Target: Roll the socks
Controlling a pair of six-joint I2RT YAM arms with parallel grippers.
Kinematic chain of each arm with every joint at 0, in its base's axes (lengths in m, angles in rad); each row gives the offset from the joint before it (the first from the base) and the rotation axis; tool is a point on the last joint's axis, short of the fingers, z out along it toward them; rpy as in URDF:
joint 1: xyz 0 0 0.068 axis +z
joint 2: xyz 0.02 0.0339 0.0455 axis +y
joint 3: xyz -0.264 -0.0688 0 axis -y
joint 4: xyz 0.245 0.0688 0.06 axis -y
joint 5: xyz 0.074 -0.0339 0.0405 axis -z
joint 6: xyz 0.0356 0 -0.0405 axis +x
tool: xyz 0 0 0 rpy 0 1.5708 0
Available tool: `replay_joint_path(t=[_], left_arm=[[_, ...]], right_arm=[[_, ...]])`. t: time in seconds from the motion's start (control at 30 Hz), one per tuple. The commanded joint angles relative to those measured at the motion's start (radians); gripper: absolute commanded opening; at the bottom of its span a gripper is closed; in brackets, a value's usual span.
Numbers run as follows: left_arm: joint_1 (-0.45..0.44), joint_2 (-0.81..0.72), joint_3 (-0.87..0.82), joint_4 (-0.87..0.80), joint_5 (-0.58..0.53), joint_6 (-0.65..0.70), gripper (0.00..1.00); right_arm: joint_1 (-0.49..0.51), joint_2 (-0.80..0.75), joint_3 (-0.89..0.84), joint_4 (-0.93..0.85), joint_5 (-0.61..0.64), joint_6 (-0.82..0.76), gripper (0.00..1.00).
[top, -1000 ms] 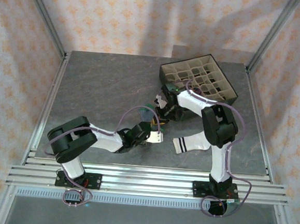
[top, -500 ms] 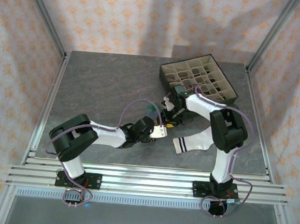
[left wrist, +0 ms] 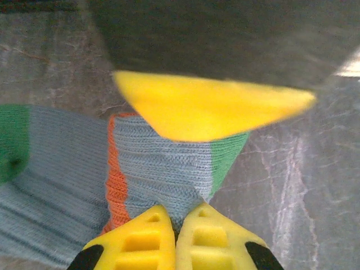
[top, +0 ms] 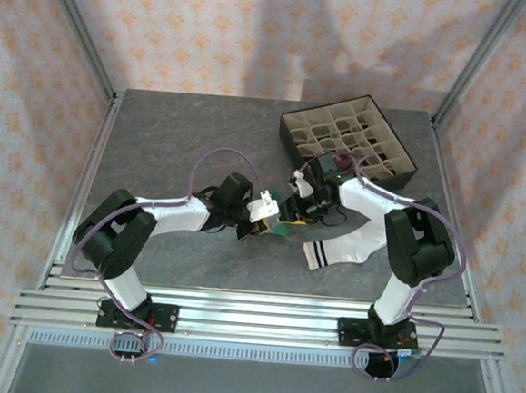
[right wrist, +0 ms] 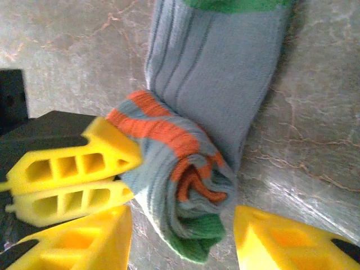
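The grey, stone-patterned table (top: 176,144) carries a dark square box of beige grid compartments (top: 292,142) towards 1 o'clock in the top view. A white fabric sock with black cuff stripes (top: 343,250) lies flat at about 5 o'clock from the table's middle, untouched, with its cuff pointing to 9 o'clock.

Just beside that cuff, at its 10 o'clock, is the grey-blue ribbed sock with green toe and orange heel (right wrist: 191,169). It is partly rolled, with the coil at the 6 o'clock end in the right wrist view and the flat leg running to 12 o'clock.

The left gripper (left wrist: 175,222) is clamped tight on a fold of this sock. The right gripper (right wrist: 183,236) stands with its jaws apart, 1 on each side of the roll.
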Motion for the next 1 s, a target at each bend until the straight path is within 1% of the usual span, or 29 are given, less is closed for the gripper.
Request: replay_joint_path(t=[0.0,0.07,0.23,0.33,0.4,0.43,0.47,0.57,0.67,0.8,0.9,0.97], left_arm=[[0.039,0.086,0.060,-0.192,0.209,-0.050,0.00],[0.058,0.134,0.112,-0.249,0.259,-0.049,0.00],[0.094,0.238,0.201,-0.334,0.318,-0.060,0.00],[0.116,0.300,0.259,-0.401,0.349,-0.063,0.00],[0.122,0.332,0.290,-0.445,0.351,-0.041,0.00],[0.122,0.336,0.291,-0.452,0.344,-0.025,0.00],[0.123,0.331,0.282,-0.437,0.336,-0.019,0.02],[0.123,0.289,0.228,-0.359,0.309,-0.028,0.12],[0.122,0.220,0.171,-0.282,0.292,-0.033,0.19],[0.119,0.074,0.074,-0.162,0.241,-0.022,0.23],[0.097,-0.058,-0.021,-0.042,0.137,-0.009,0.31],[0.059,-0.139,-0.069,0.001,0.033,0.036,0.35]], right_arm=[[-0.005,-0.032,-0.027,0.092,-0.051,-0.001,0.51],[-0.004,-0.028,-0.041,0.122,-0.054,-0.006,0.51],[-0.005,0.014,-0.044,0.165,-0.080,-0.008,0.52],[-0.005,0.037,-0.046,0.172,-0.063,-0.007,0.51],[-0.005,0.057,-0.036,0.161,-0.040,-0.007,0.43],[-0.005,0.074,-0.022,0.142,-0.024,-0.002,0.36],[-0.005,0.093,-0.004,0.118,-0.007,0.002,0.29],[-0.005,0.149,0.040,0.051,0.059,0.039,0.18],[-0.005,0.196,0.069,-0.003,0.114,0.068,0.11],[-0.004,0.214,0.083,-0.041,0.143,0.086,0.09],[-0.004,0.222,0.108,-0.085,0.167,0.082,0.09],[-0.004,0.230,0.125,-0.104,0.173,0.080,0.09]])
